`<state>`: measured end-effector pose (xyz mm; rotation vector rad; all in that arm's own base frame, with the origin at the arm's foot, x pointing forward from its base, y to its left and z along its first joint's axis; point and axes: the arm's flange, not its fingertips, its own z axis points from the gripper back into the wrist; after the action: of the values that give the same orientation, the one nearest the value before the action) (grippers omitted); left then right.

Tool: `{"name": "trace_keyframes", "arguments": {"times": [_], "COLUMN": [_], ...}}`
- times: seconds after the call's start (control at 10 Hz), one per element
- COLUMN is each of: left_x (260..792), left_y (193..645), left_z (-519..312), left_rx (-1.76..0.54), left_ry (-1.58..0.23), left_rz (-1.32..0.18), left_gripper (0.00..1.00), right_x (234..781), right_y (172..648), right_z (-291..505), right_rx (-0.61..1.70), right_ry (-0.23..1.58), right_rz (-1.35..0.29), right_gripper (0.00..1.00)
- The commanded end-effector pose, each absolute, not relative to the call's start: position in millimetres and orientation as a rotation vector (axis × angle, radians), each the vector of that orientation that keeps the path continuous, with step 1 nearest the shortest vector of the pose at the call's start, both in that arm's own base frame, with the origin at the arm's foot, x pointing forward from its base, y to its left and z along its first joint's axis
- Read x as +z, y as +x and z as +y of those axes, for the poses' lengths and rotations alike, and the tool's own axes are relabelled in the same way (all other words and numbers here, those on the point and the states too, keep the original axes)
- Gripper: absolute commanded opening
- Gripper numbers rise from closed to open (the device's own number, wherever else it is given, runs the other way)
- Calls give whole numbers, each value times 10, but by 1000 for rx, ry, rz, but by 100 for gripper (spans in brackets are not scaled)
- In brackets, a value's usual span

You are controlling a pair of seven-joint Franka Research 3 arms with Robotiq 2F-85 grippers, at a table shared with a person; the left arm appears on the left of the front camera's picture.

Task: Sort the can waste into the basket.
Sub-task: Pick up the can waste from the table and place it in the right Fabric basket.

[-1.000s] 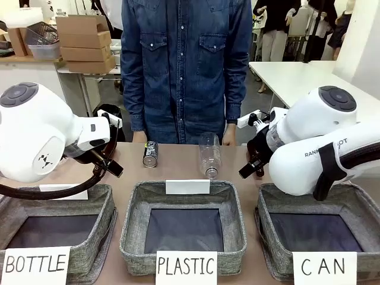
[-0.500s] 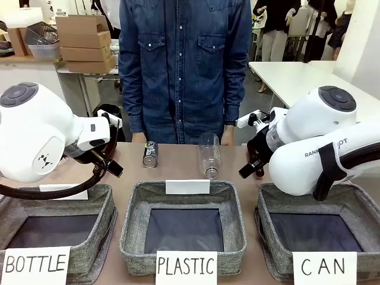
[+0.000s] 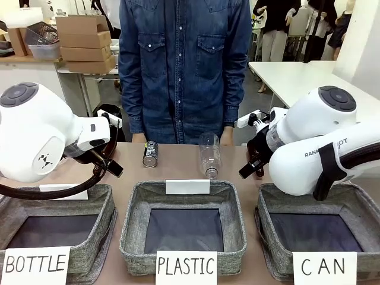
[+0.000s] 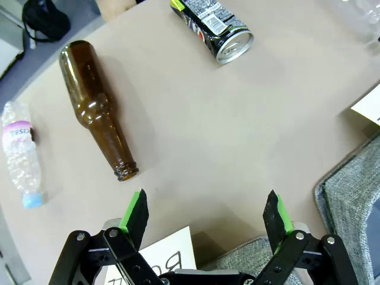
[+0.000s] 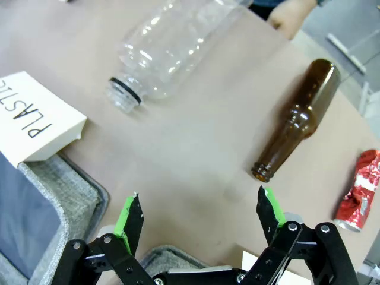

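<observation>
view: front
CAN basket (image 3: 265, 234): near row, robot's right; floor bare, no can in it yet.
black can (image 3: 151, 154): lying on the table beyond the PLASTIC basket (image 3: 132, 228), well apart from the CAN basket.
large clear bottle (image 3: 209, 155): lying between the black can and the right arm (image 3: 320, 148).
left arm (image 3: 35, 136): raised over the BOTTLE basket (image 3: 101, 228).

view: left wrist
left gripper (image 4: 205, 202): jaws spread wide, nothing between them, above bare table.
black can: ahead at the top of the picture, untouched.
first brown bottle (image 4: 98, 110): lying nearer than the can, mouth towards the gripper.
small clear bottle (image 4: 21, 154): crinkled, at the table's edge.

view: right wrist
right gripper (image 5: 200, 202): jaws wide, empty.
red can (image 5: 356, 190): dented, lying off to one side, near the mouth of the second brown bottle (image 5: 295, 119).

risk, roll: the black can lies on its round side; one pad touching first would likely send it rolling.
risk, slip: the red can's crumpled faces give the pads poor seating.
risk, knock: closing on the red can may nudge the second brown bottle.
risk, wrong bin: the black can must pass the PLASTIC basket; an early release would missort it.
</observation>
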<state>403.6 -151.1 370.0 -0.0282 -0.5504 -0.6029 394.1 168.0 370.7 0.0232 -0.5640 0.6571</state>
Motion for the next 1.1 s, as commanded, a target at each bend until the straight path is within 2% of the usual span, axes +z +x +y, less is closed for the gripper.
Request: {"name": "trace_keyframes", "arguments": {"times": [0.0,0.2,0.3,0.4,0.5,0.6,0.7,0.8,0.9,1.0], "left_x": [3700,4672,5073,5252,5178,5253,5253,5792,5745,5771], "left_y": [4036,3392,2917,2507,2414,3462,3462,2997,3059,3074], "left_z": [-1511,-1259,-1161,-1104,-1147,-1361,-1361,-1329,-1309,-1130], "left_rx": [-603,-591,-618,-645,-687,-609,-609,-636,-706,-732], "left_ry": [-28,4,5,3,30,-6,-6,5,-156,-364], "left_rz": [-550,-571,-687,-827,-860,-713,-713,-814,-643,-518], "left_gripper": [100,100,100,100,100,100,100,100,100,100], "right_x": [3707,4606,5004,5179,5105,5044,5478,5289,5274,5379], "right_y": [3941,3467,3103,2768,2675,3418,3165,3280,3315,3272], "right_z": [1680,1510,1356,1249,1255,1444,1387,1482,1451,1288], "right_rx": [657,598,582,593,596,603,599,629,591,525], "right_ry": [23,-17,-30,-47,-26,-4,-9,29,136,351], "right_rz": [-564,-506,-627,-762,-851,-651,-760,-674,-615,-547], "right_gripper": [100,100,100,100,100,100,100,100,100,100]}}
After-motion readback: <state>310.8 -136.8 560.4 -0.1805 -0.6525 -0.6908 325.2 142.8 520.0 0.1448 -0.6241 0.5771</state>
